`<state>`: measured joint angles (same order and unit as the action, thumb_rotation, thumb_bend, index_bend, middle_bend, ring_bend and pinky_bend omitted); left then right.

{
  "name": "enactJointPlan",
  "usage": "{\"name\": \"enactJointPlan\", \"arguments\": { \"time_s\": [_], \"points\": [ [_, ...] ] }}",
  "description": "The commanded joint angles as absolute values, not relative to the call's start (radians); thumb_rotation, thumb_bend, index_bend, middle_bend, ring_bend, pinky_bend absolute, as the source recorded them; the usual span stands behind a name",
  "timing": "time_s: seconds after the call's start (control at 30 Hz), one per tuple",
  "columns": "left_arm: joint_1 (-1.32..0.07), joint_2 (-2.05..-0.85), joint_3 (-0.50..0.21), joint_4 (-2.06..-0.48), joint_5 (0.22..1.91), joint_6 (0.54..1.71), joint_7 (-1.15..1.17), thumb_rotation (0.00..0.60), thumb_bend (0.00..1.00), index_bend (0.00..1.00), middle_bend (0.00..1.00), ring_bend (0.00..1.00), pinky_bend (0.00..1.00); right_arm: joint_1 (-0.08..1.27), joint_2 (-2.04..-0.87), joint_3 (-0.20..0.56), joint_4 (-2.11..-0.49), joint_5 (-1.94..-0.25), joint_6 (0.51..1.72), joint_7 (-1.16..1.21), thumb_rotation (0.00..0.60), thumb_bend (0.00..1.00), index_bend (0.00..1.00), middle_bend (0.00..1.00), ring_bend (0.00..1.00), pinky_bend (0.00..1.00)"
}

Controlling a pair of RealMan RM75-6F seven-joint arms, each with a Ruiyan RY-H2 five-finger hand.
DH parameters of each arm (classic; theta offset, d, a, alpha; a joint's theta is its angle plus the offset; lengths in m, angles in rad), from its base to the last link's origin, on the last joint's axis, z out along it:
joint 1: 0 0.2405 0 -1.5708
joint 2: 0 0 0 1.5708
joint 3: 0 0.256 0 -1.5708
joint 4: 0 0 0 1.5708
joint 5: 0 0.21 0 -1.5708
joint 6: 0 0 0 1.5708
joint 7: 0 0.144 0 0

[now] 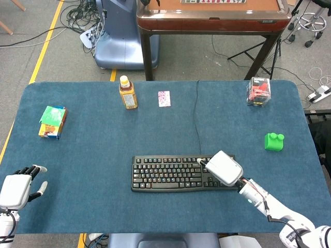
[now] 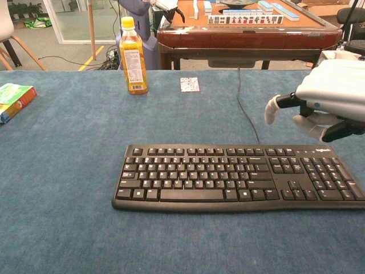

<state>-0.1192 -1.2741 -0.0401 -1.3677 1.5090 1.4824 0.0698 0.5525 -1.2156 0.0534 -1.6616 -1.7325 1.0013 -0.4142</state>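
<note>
Tabletop (image 1: 103, 155), covered in dark blue cloth, carrying all items listed. Black keyboard (image 1: 184, 173), lying parallel to the near edge, somewhat right of centre; its black cable (image 1: 197, 116) runs straight from its back to the far edge. Right hand (image 1: 222, 167), white, above the right end of the keyboard over the block of keys beside the number pad; the chest view shows it raised above the keys rather than on them, fingers (image 2: 272, 109) apart and lightly bent, nothing held. Left hand (image 1: 16, 187), white, at the near left corner of the tabletop, fingers spread, nothing in it, well apart from every item. Orange drink bottle (image 1: 128, 93) with yellow cap, upright near the far edge, left of centre. Green and orange carton (image 1: 52, 122), lying flat near the left edge. Clear plastic box (image 1: 258, 91) with red and black contents, standing near the far right corner. Green toy brick (image 1: 274, 141), near the right edge, well apart from the right hand. Small patterned card (image 1: 164, 98), flat near the far edge, just right of the bottle and left of the cable.
</note>
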Motion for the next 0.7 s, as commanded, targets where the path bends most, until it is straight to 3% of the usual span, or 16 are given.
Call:
{"name": "enactJointPlan", "arguments": {
  "time_s": [0.03, 0.7],
  "points": [
    [-0.121, -1.277, -0.044, -1.363, 1.499, 1.475, 0.069, 0.600, 0.32, 0.43, 0.40, 0.42, 0.48, 0.571, -1.226, 0.046, -1.673, -1.733, 0.972, -0.448, 0.600, 0.78, 0.33, 0.96, 0.97, 1.00],
    [-0.124, -1.278, -0.058, -1.339, 1.433, 1.423, 0.053, 0.600, 0.32, 0.45, 0.40, 0.42, 0.47, 0.610, -1.332, 0.003, -1.638, -1.661, 0.889, -0.516, 0.600, 0.78, 0.33, 0.96, 0.97, 1.00]
  ]
}}
